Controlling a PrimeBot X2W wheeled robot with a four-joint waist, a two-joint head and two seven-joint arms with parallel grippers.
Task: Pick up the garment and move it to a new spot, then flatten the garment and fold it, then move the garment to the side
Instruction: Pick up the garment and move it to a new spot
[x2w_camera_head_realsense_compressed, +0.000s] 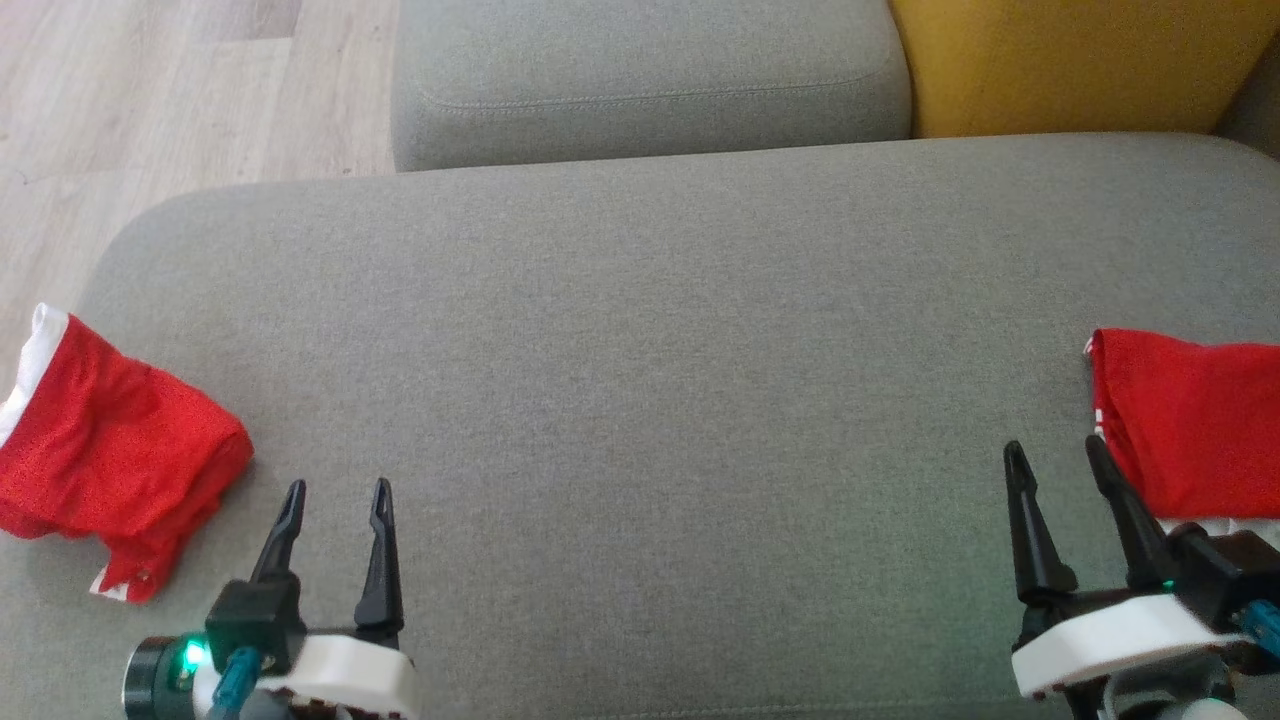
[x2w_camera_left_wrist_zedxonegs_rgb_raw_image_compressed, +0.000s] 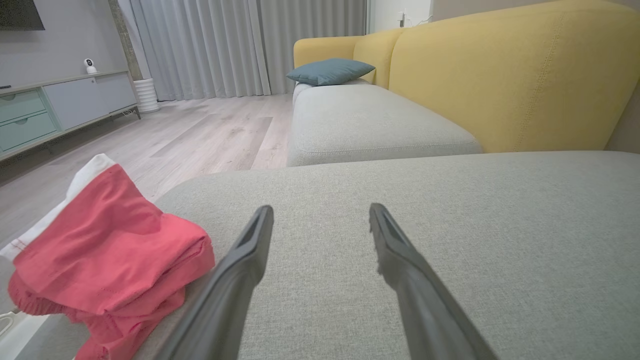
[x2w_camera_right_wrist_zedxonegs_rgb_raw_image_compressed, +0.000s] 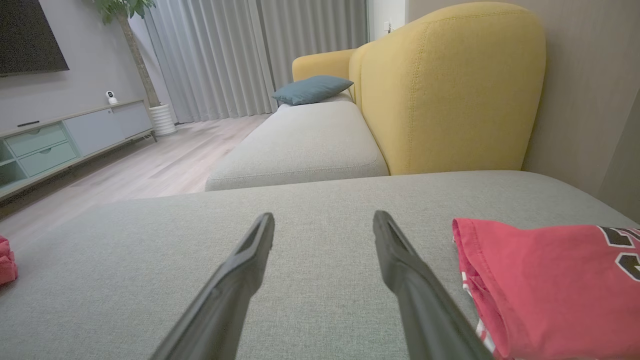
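Observation:
A red garment with a white band (x2w_camera_head_realsense_compressed: 110, 440) lies bunched and folded at the left edge of the grey seat cushion (x2w_camera_head_realsense_compressed: 660, 330). The left wrist view has it (x2w_camera_left_wrist_zedxonegs_rgb_raw_image_compressed: 110, 250) just left of the fingers. A second red garment (x2w_camera_head_realsense_compressed: 1190, 440), with black-and-white print, lies folded at the right edge and sits beside the right finger in the right wrist view (x2w_camera_right_wrist_zedxonegs_rgb_raw_image_compressed: 540, 280). My left gripper (x2w_camera_head_realsense_compressed: 337, 490) stands open over bare cushion, right of the first garment. My right gripper (x2w_camera_head_realsense_compressed: 1055, 447) is open too, just left of the second garment. Neither holds anything.
Behind the cushion is another grey seat (x2w_camera_head_realsense_compressed: 650, 80) and a yellow backrest (x2w_camera_head_realsense_compressed: 1080, 60). Wooden floor (x2w_camera_head_realsense_compressed: 150, 90) drops off at the left. A blue pillow (x2w_camera_left_wrist_zedxonegs_rgb_raw_image_compressed: 330, 71) and a low cabinet (x2w_camera_left_wrist_zedxonegs_rgb_raw_image_compressed: 55, 107) stand far off.

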